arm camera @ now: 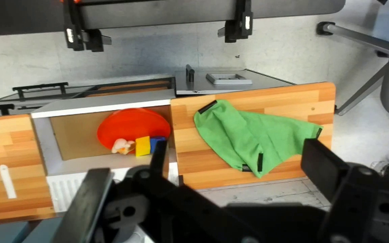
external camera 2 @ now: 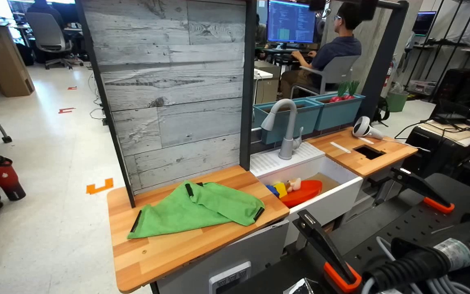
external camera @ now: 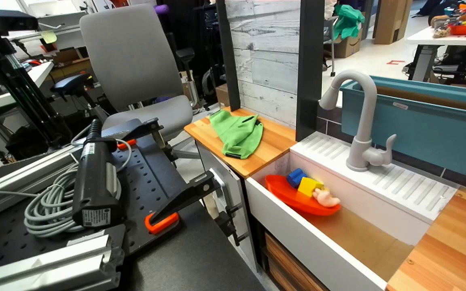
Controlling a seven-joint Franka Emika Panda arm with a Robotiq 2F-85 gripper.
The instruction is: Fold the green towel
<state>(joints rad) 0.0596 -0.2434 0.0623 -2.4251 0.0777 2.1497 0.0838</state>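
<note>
Black fingers [arm camera: 324, 165] of my gripper [arm camera: 235, 152] stand spread wide, with nothing pinched between them. Beyond them in the wrist view, the green towel [arm camera: 258, 131] lies rumpled on the wooden counter [arm camera: 194, 168], its long axis running left to right, roughly in line with the finger spread, and its right end shows just beyond the right fingertip. Closing at this angle would, I judge, bunch it lengthwise; a turn first may suit an edge better. Farther left, the sink [arm camera: 76, 165] holds a red dish [arm camera: 132, 125].

One green towel [external camera 2: 198, 212], one red dish [external camera 2: 302, 194], one sink [external camera 2: 329, 208], one faucet [external camera 2: 289, 130], two planters [external camera 2: 337, 116], two clamps [external camera 2: 325, 247] at lower right
</note>
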